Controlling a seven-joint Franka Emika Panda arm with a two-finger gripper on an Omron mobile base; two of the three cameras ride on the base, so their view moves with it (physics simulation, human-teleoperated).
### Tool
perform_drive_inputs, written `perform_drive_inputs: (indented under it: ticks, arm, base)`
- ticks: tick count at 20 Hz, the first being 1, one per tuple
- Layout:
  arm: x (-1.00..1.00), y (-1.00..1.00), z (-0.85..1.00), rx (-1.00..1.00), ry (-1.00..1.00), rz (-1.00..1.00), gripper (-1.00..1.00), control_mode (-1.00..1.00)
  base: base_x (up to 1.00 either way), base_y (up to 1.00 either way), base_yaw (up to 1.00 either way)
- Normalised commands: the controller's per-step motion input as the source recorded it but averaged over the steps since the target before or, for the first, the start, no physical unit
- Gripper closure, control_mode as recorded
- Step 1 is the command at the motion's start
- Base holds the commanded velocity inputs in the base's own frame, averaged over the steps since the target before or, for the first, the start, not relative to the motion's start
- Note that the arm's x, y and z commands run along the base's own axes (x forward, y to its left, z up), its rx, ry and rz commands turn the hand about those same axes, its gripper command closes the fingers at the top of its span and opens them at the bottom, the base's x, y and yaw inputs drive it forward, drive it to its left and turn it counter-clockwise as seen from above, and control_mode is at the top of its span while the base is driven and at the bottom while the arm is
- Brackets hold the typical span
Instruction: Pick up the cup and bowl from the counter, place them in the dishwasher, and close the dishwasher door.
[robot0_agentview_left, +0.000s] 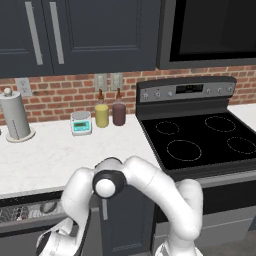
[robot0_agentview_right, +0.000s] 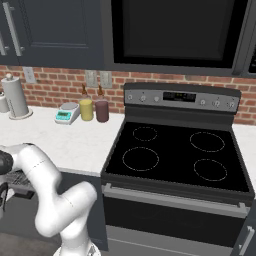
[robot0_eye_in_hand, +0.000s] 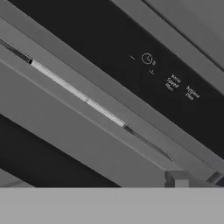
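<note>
A white paper-towel roll (robot0_agentview_left: 15, 120), a teal-faced white scale (robot0_agentview_left: 81, 123), a yellow jar (robot0_agentview_left: 102, 114) and a maroon jar (robot0_agentview_left: 119, 113) are seen beside the black stovetop (robot0_agentview_left: 200, 137).

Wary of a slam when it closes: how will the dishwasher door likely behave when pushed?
The dishwasher door looks like a flat, rigid panel, so it should swing as one piece. As wide as the dishwasher, it is probably fairly heavy. Its smooth black strip may be slippery.
</note>
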Motion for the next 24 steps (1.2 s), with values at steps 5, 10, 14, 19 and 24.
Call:
perform_drive_inputs:
  ticks: [5, 10, 14, 19, 24]
  arm:
    - [0.93, -0.70, 0.00, 0.02, 0.00, -0.05, -1.00, -1.00]
    - [0.91, -0.60, 0.00, 0.00, 0.00, -0.04, -1.00, -1.00]
    - [0.93, -0.45, 0.00, 0.00, 0.00, -0.02, -1.00, -1.00]
    - [0.71, -0.14, -0.05, 0.00, 0.00, 0.00, -1.00, -1.00]
    - [0.48, -0.05, -0.15, 0.00, 0.00, 0.00, -1.00, -1.00]
  base:
    - [0.00, 0.00, 0.00]
    - [0.00, 0.00, 0.00]
    - [0.00, 0.00, 0.00]
    - [0.00, 0.00, 0.00]
    - [0.00, 0.00, 0.00]
